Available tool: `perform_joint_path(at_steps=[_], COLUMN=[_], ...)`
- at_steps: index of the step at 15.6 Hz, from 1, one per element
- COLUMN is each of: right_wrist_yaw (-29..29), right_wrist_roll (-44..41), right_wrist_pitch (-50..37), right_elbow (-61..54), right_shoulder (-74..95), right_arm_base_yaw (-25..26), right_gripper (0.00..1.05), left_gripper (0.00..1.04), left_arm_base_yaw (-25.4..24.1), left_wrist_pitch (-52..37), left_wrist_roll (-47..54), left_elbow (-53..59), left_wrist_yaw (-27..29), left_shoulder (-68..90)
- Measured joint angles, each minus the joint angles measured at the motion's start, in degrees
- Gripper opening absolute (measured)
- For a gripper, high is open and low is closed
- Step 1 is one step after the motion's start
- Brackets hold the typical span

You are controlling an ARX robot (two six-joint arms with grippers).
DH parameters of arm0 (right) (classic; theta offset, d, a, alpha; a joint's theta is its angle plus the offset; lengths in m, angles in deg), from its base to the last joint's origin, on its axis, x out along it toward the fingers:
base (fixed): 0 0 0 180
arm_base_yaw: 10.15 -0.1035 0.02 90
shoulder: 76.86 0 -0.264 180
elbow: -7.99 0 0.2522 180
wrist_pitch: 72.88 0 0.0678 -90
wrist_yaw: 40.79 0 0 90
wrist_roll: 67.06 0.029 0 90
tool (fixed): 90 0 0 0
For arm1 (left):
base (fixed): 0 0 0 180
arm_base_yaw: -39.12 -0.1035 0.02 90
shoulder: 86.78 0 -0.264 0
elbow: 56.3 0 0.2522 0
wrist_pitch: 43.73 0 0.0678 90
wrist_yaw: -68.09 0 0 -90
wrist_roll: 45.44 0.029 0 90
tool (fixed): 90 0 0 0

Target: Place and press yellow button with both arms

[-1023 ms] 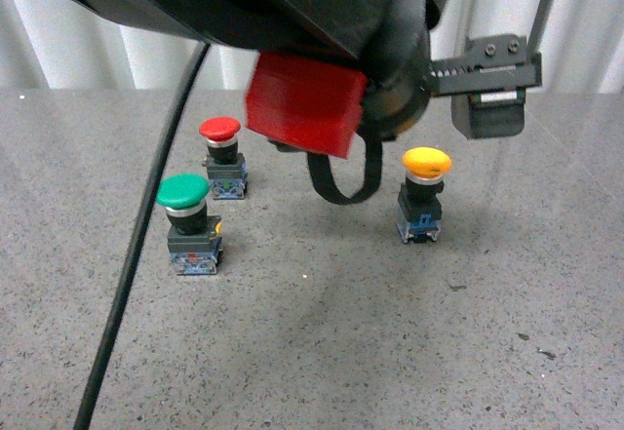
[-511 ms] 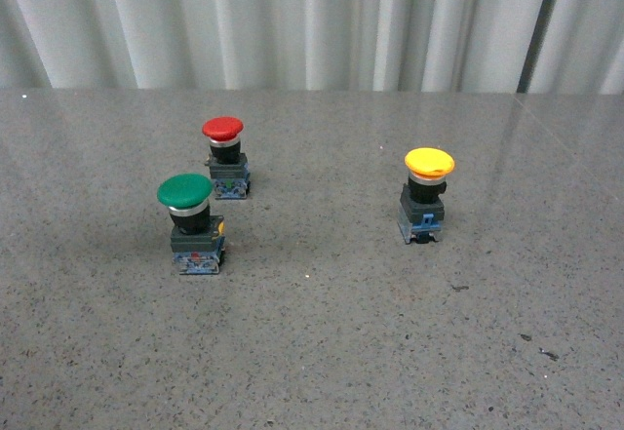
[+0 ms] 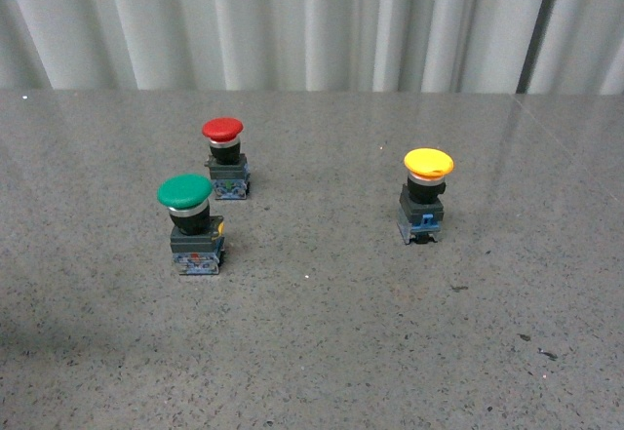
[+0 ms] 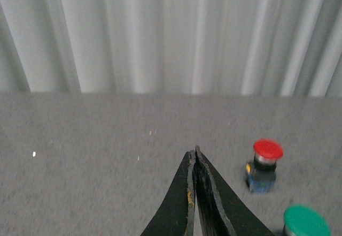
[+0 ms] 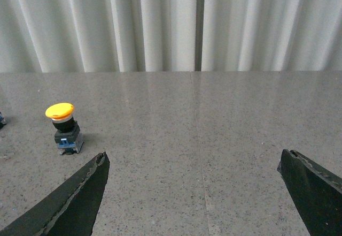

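Yellow button (image 3: 427,196) upright on the grey speckled worktop (image 3: 322,352), right of centre in front view. Untouched. Nothing near it.

Red button (image 3: 224,157) and green button (image 3: 190,220) stand close together on the left side, well apart from it. White pleated curtain (image 3: 312,20) behind.

Neither arm shows in front view.

Left gripper (image 4: 194,155): jaws closed tip to tip, nothing between them. Held above the worktop, with the red and green caps just ahead and off to one side. Yellow cap not in this view.

Right gripper (image 5: 193,154): jaws spread wide, empty. Yellow button lies ahead of it, not centred in the gap but off toward one jaw, with clear space between.

Judged stage: approach not begun; pick, placement and press all remain.

Risks from here:
- Tall body on a small base under a wide cap. A jaw brushing it sideways on the way in would likely tip it. The off-centre line-up makes that more likely unless the right arm corrects first.
- Gripping the domed cap rather than the black body could slip.
- Worktop looks smooth. Pressing while the body is unheld, or off the cap's centre, could skid or topple it.
- Left gripper sits nearest the wrong buttons, so it may press green or red by mistake.
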Motion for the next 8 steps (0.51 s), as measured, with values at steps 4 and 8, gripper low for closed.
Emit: perform_joint_path(at_steps=[4,8], right_wrist_yaw=[0.0,0.0], right_wrist_roll=[0.0,0.0], right_wrist_pitch=[-0.02,-0.02], right_elbow=[0.0,0.0], right_shoulder=[0.0,0.0], right_arm_base_yaw=[0.0,0.0], right_gripper=[0.98,0.98], left_gripper=[0.02,0.02], left_arm_base_yaw=[-1.75,-4.94], left_wrist_pitch=[1.05,2.23], left_wrist_roll=[-0.09,-0.07], left_elbow=[5.57,8.26], left_wrist_yaw=[-1.66,-6.05], left_shoulder=[-4.42,-10.01])
